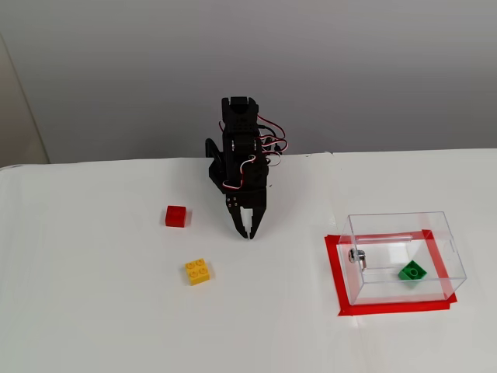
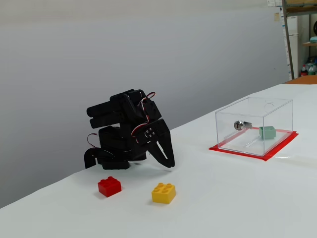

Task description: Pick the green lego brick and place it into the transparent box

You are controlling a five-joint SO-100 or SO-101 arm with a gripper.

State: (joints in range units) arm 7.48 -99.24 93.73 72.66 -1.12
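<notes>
While the arm (image 1: pixel 239 151) sits folded low at the back of the white bench (image 1: pixel 93 311), its jaws (image 1: pixel 248 230) point down toward the surface with their tips together, gripping nothing; a fixed view from the side shows the same closed jaws (image 2: pixel 168 162) hanging just above the bench. Red and white wires loop around the arm's upper joints.

Inside the clear box (image 1: pixel 388 221), the green brick (image 1: pixel 412 271) lies on the floor toward the right end as this view shows it, turned at an angle to the walls. Seen from the side, it appears pale green (image 2: pixel 267 132) through the box wall (image 2: pixel 277 111), beside a small metal fitting (image 2: pixel 239 125). Red tape (image 1: pixel 335 268) frames the box on the bench.

Well apart from the box, to the left in the front view, sit 2 more bricks: a red one (image 1: pixel 176 216) near the jaws and a yellow one (image 1: pixel 198 271) with 4 studs, closer to the camera.
</notes>
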